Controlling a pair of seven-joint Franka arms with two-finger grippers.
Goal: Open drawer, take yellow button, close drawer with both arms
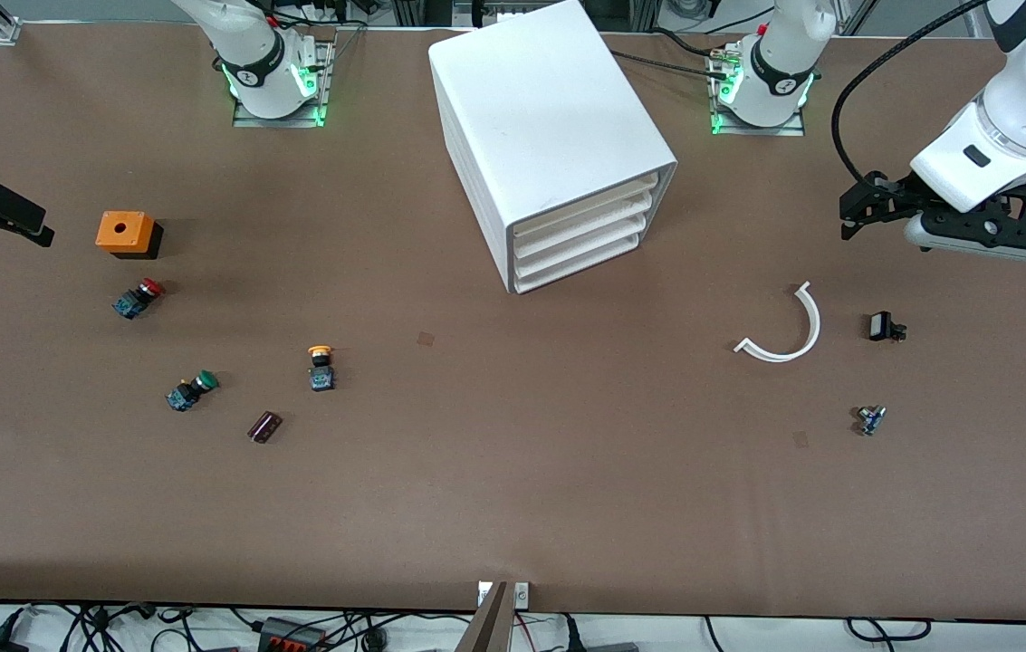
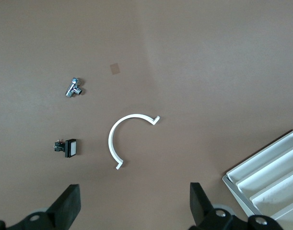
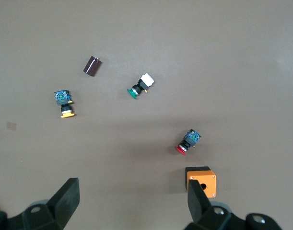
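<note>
The white cabinet (image 1: pixel 549 127) stands mid-table with all four drawers pushed in; the uppermost drawer (image 1: pixel 580 210) is shut. A corner of the cabinet (image 2: pixel 268 179) shows in the left wrist view. The button (image 1: pixel 321 367) with the yellow-orange cap lies on the bare table, nearer the front camera than the cabinet and toward the right arm's end; the right wrist view shows the button (image 3: pixel 64 103) too. My left gripper (image 1: pixel 861 210) (image 2: pixel 135 206) hangs open and empty over the left arm's end of the table. My right gripper (image 1: pixel 19 215) (image 3: pixel 135 203) hangs open and empty beside the orange box.
An orange box (image 1: pixel 123 232), a red-capped button (image 1: pixel 139 297), a green-capped button (image 1: pixel 191 390) and a dark cylinder (image 1: pixel 264 426) lie around the yellow button. A white curved strip (image 1: pixel 789 330), a black switch (image 1: pixel 884 326) and a small metal part (image 1: pixel 870 419) lie below the left gripper.
</note>
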